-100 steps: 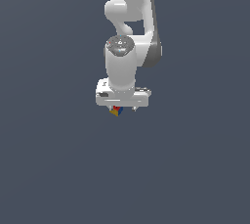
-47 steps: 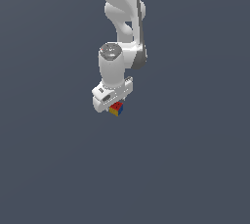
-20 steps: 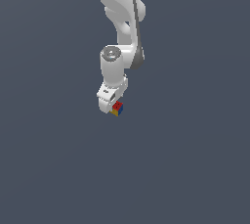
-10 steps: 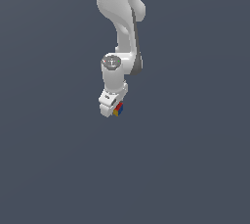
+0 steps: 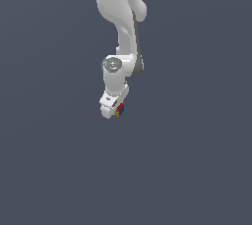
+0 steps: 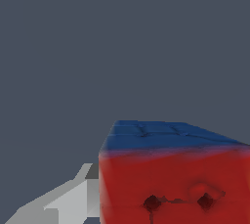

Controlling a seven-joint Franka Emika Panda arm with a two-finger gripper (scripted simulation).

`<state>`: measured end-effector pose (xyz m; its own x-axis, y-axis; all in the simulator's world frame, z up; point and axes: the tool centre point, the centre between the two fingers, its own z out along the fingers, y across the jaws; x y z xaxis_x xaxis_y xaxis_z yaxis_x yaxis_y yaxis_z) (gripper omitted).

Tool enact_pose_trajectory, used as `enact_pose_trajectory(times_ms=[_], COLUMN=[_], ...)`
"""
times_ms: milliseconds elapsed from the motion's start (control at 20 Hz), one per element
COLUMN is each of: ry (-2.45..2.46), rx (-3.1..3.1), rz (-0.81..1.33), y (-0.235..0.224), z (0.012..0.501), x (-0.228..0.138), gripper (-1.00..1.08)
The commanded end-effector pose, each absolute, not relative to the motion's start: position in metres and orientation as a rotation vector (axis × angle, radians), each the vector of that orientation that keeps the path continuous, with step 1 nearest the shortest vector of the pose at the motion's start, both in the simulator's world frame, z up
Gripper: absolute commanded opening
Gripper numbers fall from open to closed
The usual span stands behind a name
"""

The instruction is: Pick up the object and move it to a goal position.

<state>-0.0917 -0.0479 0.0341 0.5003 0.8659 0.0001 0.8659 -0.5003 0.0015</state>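
The object is a tiny puzzle-style cube (image 5: 119,109) with red, blue and yellow faces, held at the tip of my white gripper (image 5: 115,111) in the exterior view. The gripper is shut on it and hangs from the white arm, well above the lower part of the scene. In the wrist view the cube (image 6: 171,179) fills the near corner, with a red face towards the camera and a blue face beyond it. One grey fingertip (image 6: 73,201) shows beside the cube. The other finger is hidden behind the cube.
A plain dark grey surface (image 5: 187,170) fills both views around the arm (image 5: 120,32). No other object or goal marker shows.
The wrist has turned and the gripper has swung a little towards the exterior view's left, coming down around the cube. The cube stays in nearly the same place throughout.
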Motion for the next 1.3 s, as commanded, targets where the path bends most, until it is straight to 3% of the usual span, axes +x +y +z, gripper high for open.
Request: enact_pose_trajectory(times_ms=[0, 650, 1250], ry=[1.571, 1.570, 1.573], rx=[2.721, 2.720, 2.721], rz=[0.000, 0.002, 0.004], y=[-0.047, -0.058, -0.102], z=[0.033, 0.052, 0.131], x=[-0.092, -0.083, -0.046], gripper=[-1.00, -1.00, -1.00])
